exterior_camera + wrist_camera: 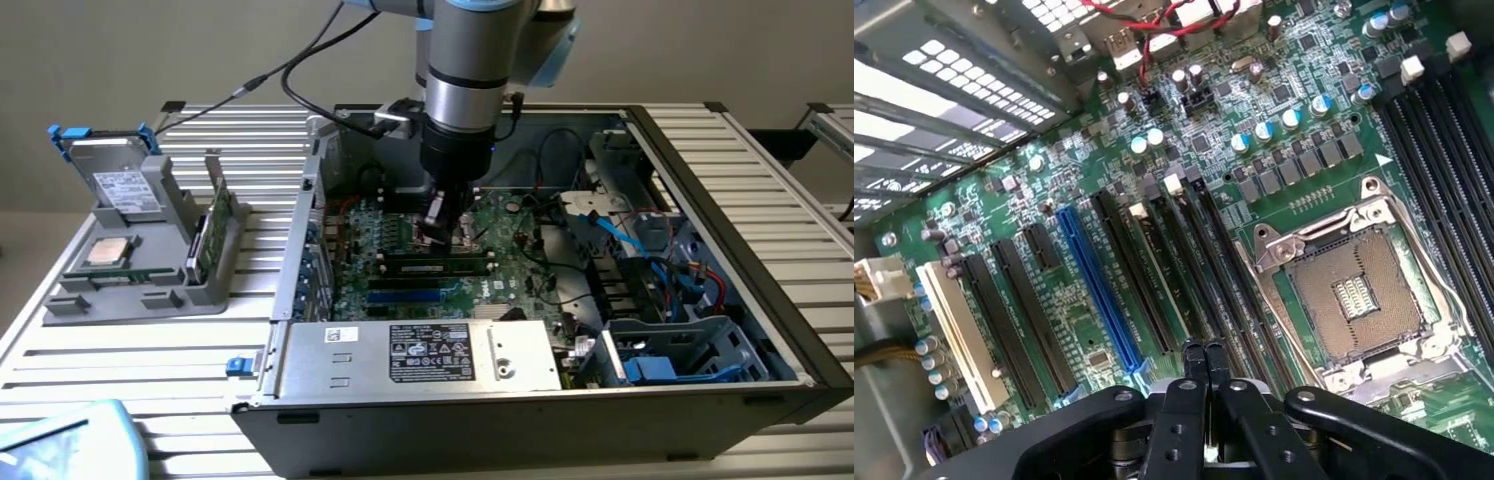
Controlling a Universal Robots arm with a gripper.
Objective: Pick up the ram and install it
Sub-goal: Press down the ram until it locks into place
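Gripper (1203,352) – fingers together, holding nothing – hovers above the motherboard (400,235). Beside it, a seated ram (430,267): light, stiff, fragile – best gripped by its edges.

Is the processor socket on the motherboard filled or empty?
Empty. In the wrist view the socket shows its bare contact field inside the metal frame, with no chip in it. A square silver chip sits on the grey stand outside the case.

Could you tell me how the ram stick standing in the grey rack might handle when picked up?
The ram looks thin and flat, so probably light and stiff. Standing on edge in the grey rack, it would likely tip without that support.
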